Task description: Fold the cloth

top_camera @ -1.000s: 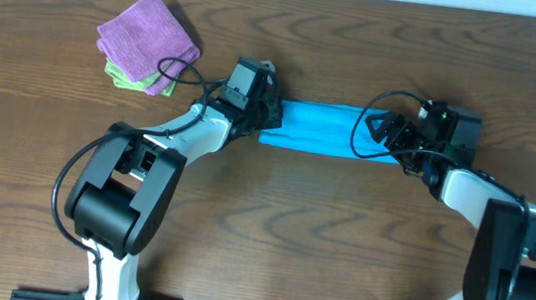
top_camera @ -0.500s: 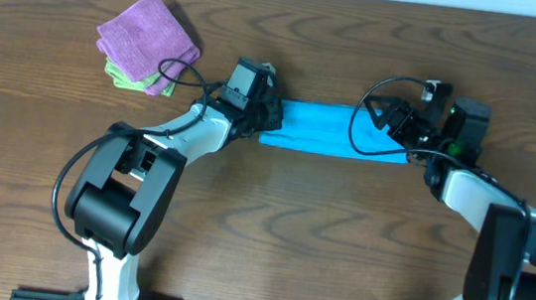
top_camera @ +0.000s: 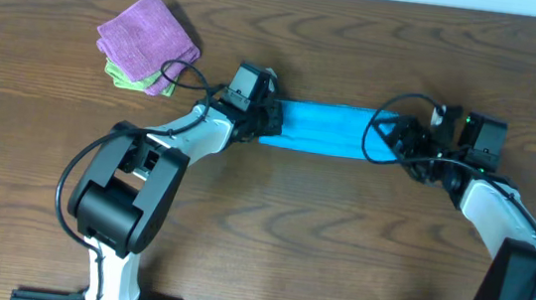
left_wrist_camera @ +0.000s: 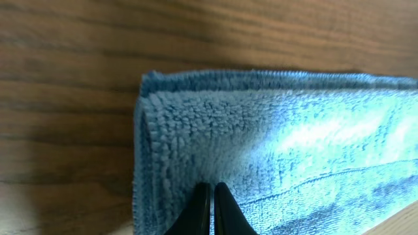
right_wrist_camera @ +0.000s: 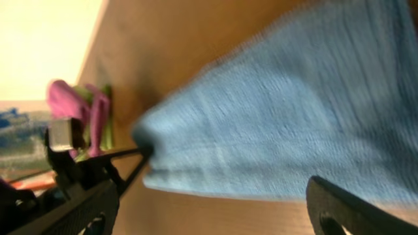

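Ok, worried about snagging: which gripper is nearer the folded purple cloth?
Left. The left gripper sits at the sky-blue terry cloth end nearest the folded purple cloth; the right gripper is at its far end.

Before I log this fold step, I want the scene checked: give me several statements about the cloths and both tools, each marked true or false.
1. The sky-blue terry cloth lies as a long narrow strip on the wooden table. True.
2. The left tool stands wide open. False: it is shut on the cloth's end.
3. The purple folded cloth sits on a green folded cloth. True.
4. The purple cloth touches the blue one. False: bare wood lies between them.
5. The right tool is clamped shut. False: its fingers stand apart.
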Available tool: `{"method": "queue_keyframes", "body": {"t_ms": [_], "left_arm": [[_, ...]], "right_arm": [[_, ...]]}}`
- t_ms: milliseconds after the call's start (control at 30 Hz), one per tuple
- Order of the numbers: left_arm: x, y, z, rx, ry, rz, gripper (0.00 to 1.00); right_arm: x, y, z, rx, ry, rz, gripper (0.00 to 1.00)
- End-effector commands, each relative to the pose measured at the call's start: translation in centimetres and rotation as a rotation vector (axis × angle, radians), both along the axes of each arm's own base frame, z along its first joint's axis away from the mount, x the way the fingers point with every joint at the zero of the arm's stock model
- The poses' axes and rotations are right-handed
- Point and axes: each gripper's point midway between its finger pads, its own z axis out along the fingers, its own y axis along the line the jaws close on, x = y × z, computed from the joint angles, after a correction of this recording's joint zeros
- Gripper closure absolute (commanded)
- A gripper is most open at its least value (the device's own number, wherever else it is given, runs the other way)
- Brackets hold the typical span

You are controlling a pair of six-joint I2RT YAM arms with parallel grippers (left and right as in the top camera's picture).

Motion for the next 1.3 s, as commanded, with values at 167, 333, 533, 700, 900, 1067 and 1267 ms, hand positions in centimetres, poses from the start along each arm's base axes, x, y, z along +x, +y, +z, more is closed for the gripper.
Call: {"method": "queue_keyframes", "body": {"t_ms": [167,333,533,700,900,1067,1267], "left_arm": [[-0.4,-0.1,-1.9,0.028,0.026,-0.019,0.94],[-0.4,-0.1,-1.9,0.030,0.029,-0.018,0.94],[-0.6,0.0,-2.0,0.032,0.036,-0.019,0.94],[-0.6,-0.1,-2.0,0.031,0.037,-0.020,0.94],[-0.6,-0.1,-2.0,0.031,0.037,-0.020,0.94],[-0.6,-0.1,-2.0,0.031,0.038,-0.020,0.94],[-0.8,0.0,-2.1,0.034,0.045,-0.020,0.94]], "right_arm": [[-1.9,-1.5,-2.1,-0.127,0.084,0.001,0.04],[-2.9,-2.1,-3.1,-0.169,0.147,-0.016,0.03],[-3.5,-3.2,-4.1,-0.249,0.178,-0.021,0.03],[-3.2,-4.0,-4.4,-0.293,0.175,-0.046,0.02],[-2.3,-4.1,-5.4,-0.293,0.164,-0.051,0.04],[-1.6,-3.5,-6.9,-0.283,0.168,-0.044,0.05],[-0.4,-2.6,-8.2,-0.290,0.130,-0.018,0.09]]}}
